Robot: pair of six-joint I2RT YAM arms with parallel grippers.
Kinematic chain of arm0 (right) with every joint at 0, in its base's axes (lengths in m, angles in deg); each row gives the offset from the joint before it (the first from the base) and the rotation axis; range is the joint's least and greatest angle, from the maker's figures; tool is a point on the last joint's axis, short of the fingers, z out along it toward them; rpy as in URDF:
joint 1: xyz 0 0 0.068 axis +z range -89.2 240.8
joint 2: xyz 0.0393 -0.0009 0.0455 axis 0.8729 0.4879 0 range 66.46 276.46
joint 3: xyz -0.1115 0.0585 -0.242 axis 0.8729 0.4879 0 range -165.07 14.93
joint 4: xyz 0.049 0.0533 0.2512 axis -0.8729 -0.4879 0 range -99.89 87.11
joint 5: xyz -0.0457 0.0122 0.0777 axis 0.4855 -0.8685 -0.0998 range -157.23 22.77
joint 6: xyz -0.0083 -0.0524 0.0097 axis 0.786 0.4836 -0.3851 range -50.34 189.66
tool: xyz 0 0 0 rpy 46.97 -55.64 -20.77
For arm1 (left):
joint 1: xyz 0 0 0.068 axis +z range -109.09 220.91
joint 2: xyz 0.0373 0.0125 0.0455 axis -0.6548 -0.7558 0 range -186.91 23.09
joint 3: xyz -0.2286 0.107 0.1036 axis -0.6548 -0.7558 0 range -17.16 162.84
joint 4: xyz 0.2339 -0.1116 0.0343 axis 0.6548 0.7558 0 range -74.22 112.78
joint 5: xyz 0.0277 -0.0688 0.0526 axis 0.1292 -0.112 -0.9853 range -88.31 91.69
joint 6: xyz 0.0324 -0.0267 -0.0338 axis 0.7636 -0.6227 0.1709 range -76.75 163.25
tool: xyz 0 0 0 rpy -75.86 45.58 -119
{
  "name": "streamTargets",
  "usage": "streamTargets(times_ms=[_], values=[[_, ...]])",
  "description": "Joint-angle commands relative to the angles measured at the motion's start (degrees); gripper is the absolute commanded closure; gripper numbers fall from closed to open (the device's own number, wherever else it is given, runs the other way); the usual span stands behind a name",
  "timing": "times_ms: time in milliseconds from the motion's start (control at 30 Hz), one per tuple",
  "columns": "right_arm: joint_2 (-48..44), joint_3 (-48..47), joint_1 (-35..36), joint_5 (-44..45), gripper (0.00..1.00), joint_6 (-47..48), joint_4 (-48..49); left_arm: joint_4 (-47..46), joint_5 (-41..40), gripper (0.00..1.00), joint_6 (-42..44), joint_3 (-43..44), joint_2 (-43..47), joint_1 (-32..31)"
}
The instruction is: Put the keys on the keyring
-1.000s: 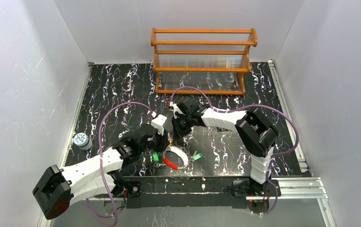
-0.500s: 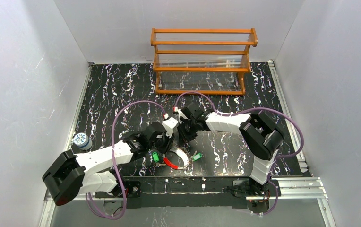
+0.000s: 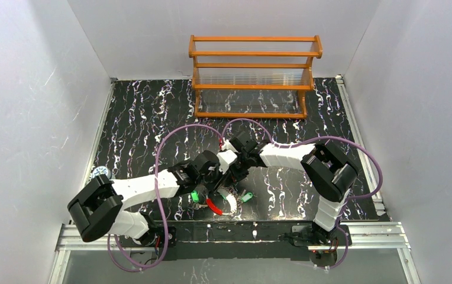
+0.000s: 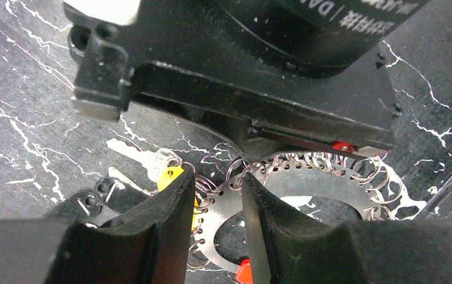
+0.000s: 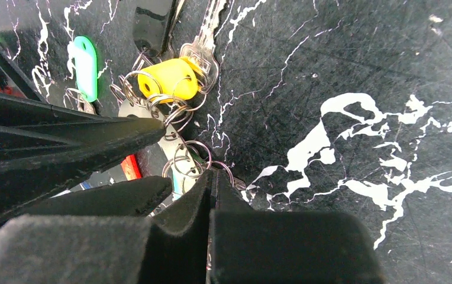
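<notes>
Black, white-veined tabletop (image 3: pixel 141 118) is what you see under both arms, which meet over the near-centre of it. The keyring (image 3: pixel 215 205) lies flat there, its red-and-white band curving just in front of the two wrists. One green key (image 3: pixel 194 196) rests just to its left and the other green key (image 3: pixel 246 196) just to its right, both on the table. Your left gripper (image 4: pixel 218 189) hangs low over the ring with its jaws slightly parted. In the left wrist view, the narrow gap between its fingers (image 4: pixel 170 219) frames a flat metal part fringed with small wire loops. You cannot tell from that view whether the pads touch the metal. The yellow key (image 5: pixel 164 80) sits just outside the left-hand finger, its head caught among several wire loops and its metal blade pointing away across the table. Your right gripper (image 5: pixel 212 174) has its jaws pressed together with no gap. A small wire loop sits right at their tip, but whether it is actually pinched is not clear. The two grippers are very close, almost nose to nose. A wooden rack (image 3: pixel 253 77) stands at the far edge, and a small round white-and-blue object (image 3: pixel 99 173) sits at the table's left edge.
</notes>
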Motion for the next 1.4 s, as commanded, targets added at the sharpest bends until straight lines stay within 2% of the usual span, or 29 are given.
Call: streamTargets(times_ms=[0,200,700,900,1333,1367], values=[[-2.27,0.63,0.16,-1.85,0.94,-0.64,2.84,1.05,-1.18,0.66,1.72,2.8,-0.64,-0.64],[0.04,-0.91,0.12,-4.07,0.94,-3.1,5.91,1.05,-3.64,0.66,0.62,2.61,1.27,-0.73],[2.44,-5.42,-0.29,-3.77,0.92,-2.98,6.12,1.04,-7.43,0.67,-3.69,-4.06,10.51,-0.73],[0.65,-4.44,-1.95,-2.38,0.88,-1.76,5.02,0.98,-7.48,0.68,-5.85,-5.52,12.28,-0.76],[-0.95,-2.12,-2.83,-5.48,0.82,-0.55,3.64,0.34,-6.53,0.7,-9.79,-5.63,10.25,-0.74],[-1.43,-1.86,-2.88,-5.11,0.79,-0.55,3.55,0.19,-6.01,0.7,-9.76,-5.8,10.32,-0.74]])
